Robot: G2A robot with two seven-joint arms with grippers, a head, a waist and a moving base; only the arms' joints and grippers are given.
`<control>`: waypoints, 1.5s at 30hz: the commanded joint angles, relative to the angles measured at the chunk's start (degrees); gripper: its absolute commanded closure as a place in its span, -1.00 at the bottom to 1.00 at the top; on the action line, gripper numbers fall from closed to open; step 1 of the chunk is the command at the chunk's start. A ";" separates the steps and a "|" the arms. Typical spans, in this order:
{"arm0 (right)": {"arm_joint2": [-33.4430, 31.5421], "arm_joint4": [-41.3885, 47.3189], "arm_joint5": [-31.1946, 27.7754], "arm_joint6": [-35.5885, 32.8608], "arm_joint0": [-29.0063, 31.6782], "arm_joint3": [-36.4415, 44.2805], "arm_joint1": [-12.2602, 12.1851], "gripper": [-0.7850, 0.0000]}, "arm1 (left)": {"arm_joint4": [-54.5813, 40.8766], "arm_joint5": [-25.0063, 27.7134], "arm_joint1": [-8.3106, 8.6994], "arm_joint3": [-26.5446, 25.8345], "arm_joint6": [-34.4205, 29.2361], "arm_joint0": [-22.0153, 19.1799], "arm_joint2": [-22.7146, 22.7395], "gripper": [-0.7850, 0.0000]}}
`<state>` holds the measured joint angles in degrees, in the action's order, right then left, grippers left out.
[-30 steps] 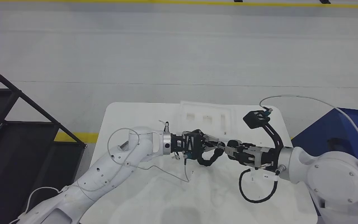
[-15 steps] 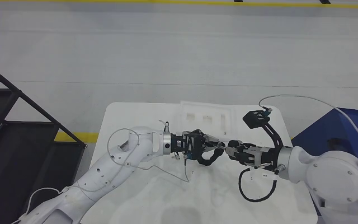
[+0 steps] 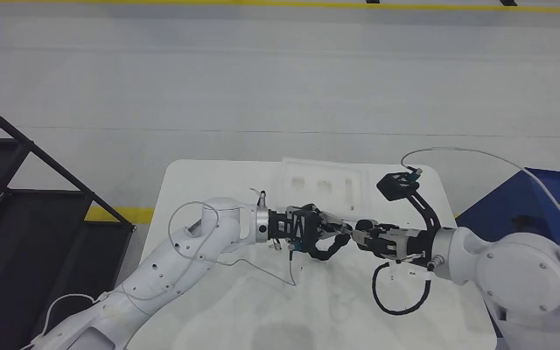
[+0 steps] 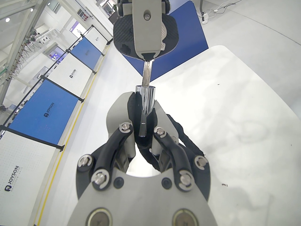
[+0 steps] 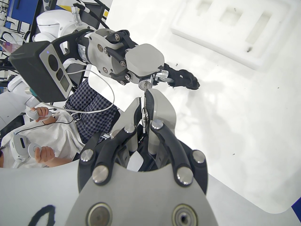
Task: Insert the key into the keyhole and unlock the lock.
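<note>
My left gripper (image 4: 142, 103) is shut on the lock (image 4: 145, 99), a chrome cylinder with a black cable (image 5: 183, 79) trailing from it. The keyhole face (image 5: 145, 85) points at my right gripper (image 5: 145, 105), which is shut on the key (image 5: 145, 101) by its head, with a key ring behind. The key's blade (image 4: 147, 72) lines up with the cylinder, and its tip sits at the keyhole mouth. Most of the blade is still outside. In the top view both grippers meet above the table's middle, the left gripper (image 3: 336, 234) facing the right gripper (image 3: 359, 236).
A white foam tray (image 3: 324, 185) with three recesses lies at the back of the white table (image 3: 262, 297). A black rack (image 3: 35, 227) stands off the table's left side, and a blue block (image 3: 516, 210) stands to the right.
The right gripper has stayed in place at the lock. The left arm has kept still with the lock in its grip.
</note>
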<state>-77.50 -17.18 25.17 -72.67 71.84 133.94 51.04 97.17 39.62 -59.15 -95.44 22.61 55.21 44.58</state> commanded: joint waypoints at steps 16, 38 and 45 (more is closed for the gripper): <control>3.41 -1.48 1.08 -1.39 -3.83 -1.85 -0.24 1.00 | 1.28 1.75 -0.79 -0.44 -0.10 -0.59 -0.76 1.00; 3.28 0.04 -4.32 3.07 -6.48 -3.23 -0.36 -1.00 | -14.34 7.80 -2.76 6.64 -5.16 -1.17 -0.73 1.00; 1.64 1.68 -21.79 2.47 -7.30 -4.53 -0.87 -1.00 | -25.28 12.51 -3.31 11.79 -7.51 -1.77 0.36 1.00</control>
<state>-75.52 -17.19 5.93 -70.39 64.46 129.86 50.19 73.88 51.18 -62.42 -84.55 15.76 53.51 44.81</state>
